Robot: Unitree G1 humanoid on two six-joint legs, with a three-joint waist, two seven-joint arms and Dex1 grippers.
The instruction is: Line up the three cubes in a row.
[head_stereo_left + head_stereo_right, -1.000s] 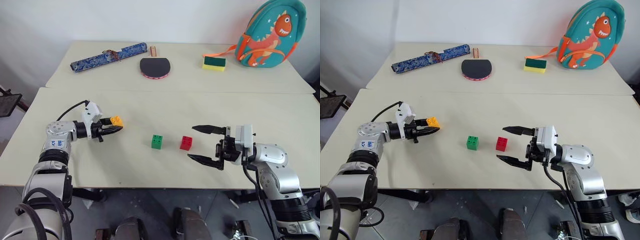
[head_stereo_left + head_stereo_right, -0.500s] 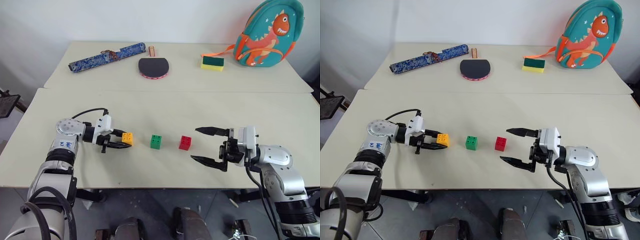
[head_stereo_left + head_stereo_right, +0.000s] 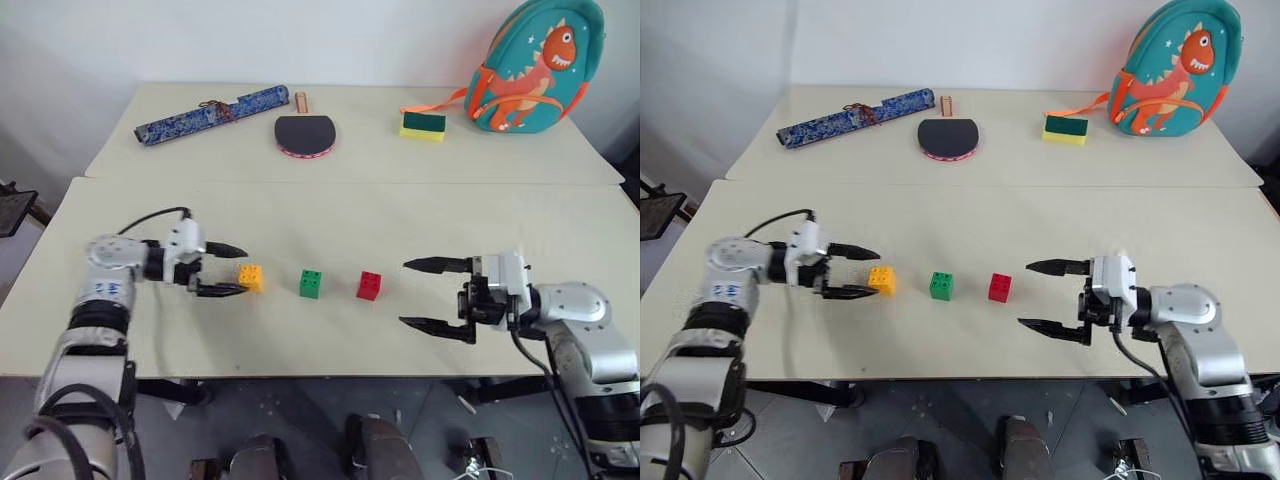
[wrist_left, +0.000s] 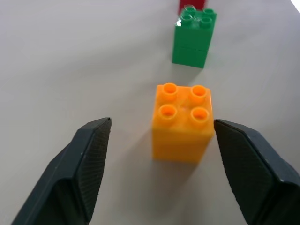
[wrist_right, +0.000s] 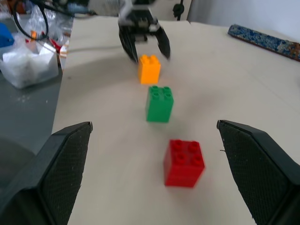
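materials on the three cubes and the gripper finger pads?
Orange cube, green cube, red cube: likely hard moulded plastic, smooth and slightly glossy; crisp round studs, a seam around the green one, a highlight on its studs.
Left gripper fingers: black, matte, with a fine cross-hatched texture on the inner faces; probably rubber or textured plastic, can't tell which.

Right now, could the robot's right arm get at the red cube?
Probably yes. The right gripper has its jaws open toward the red cube, with bare table between them and nothing in the way.
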